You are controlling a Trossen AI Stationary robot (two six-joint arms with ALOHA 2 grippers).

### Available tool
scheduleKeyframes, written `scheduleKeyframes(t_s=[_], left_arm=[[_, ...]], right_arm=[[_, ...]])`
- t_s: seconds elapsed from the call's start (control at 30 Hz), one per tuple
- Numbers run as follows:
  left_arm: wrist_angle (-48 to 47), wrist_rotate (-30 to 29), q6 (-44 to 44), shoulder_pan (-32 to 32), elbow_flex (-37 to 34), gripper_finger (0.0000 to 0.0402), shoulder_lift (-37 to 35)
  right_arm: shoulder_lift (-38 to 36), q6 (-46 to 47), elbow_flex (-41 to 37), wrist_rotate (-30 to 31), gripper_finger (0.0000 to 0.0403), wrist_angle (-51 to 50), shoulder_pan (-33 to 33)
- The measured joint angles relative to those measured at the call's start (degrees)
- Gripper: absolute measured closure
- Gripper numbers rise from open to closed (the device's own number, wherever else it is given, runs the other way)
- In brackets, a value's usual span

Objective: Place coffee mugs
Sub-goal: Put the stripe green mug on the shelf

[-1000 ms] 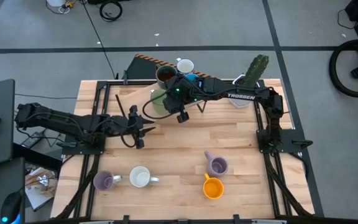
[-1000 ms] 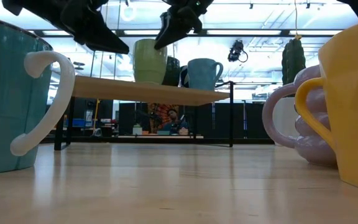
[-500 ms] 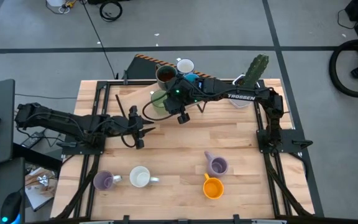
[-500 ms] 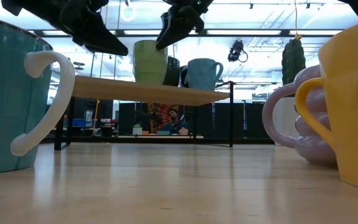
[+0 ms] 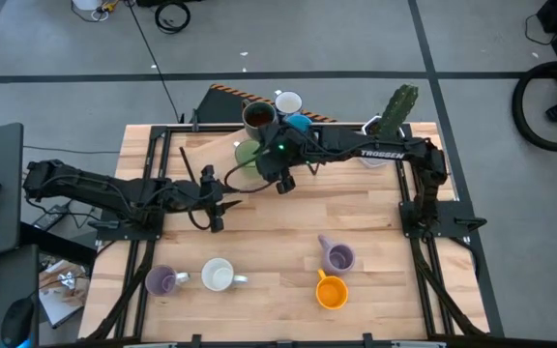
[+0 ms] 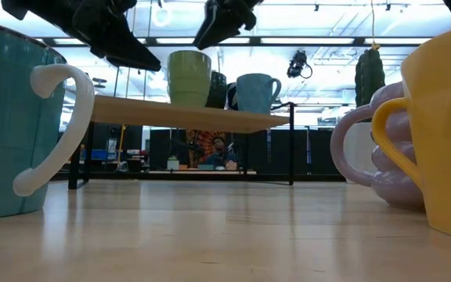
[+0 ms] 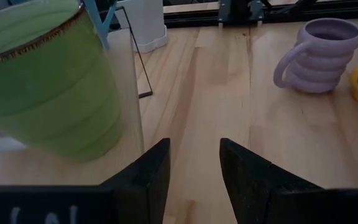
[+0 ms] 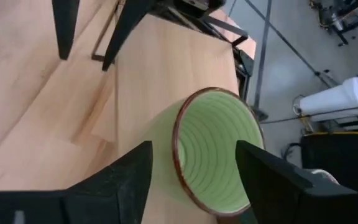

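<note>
The green mug (image 5: 246, 154) stands upright on its base on the raised wooden shelf (image 6: 186, 115) at the table's far side. The dark brown mug (image 5: 257, 117), a white mug (image 5: 288, 101) and the blue mug (image 5: 301, 123) stand there too. My right gripper (image 8: 194, 147) is open just above the green mug (image 8: 211, 152), one finger on either side of its rim and clear of it (image 6: 214, 22). My left gripper (image 5: 212, 205) is open over the table's left middle. A purple mug (image 5: 161, 281), a white mug (image 5: 218, 276), another purple mug (image 5: 337, 257) and the orange mug (image 5: 332, 292) stand near the near edge.
A white pot with a cactus (image 5: 395, 108) stands at the far right, beside the shelf. Bare wood lies open under the shelf (image 6: 210, 204) and across the table's middle (image 5: 298, 217). People sit in the room behind the table (image 6: 210, 149).
My right gripper has risen a little off the green mug and its arm has drawn slightly toward the table's right. The green mug stays where it stood on the shelf.
</note>
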Motion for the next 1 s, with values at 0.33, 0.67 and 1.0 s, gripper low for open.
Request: scheduleKeyframes(t_s=[0.33, 0.67, 1.0], left_arm=[[-2.84, 0.04, -0.94, 0.0, 0.02, 0.0256, 0.02], [-5.27, 3.42, -0.92, -0.02, 0.02, 0.0256, 0.04], [-5.32, 3.91, 4.3, -0.09, 0.02, 0.0256, 0.02]], right_arm=[[-2.72, 14.53, 0.0, 13.58, 0.0173, -12.21, 6.34], [-5.2, 24.17, -15.46, 18.33, 0.0193, -1.37, 8.19], [-15.62, 24.49, -40.68, 17.74, 0.0204, 36.62, 8.47]])
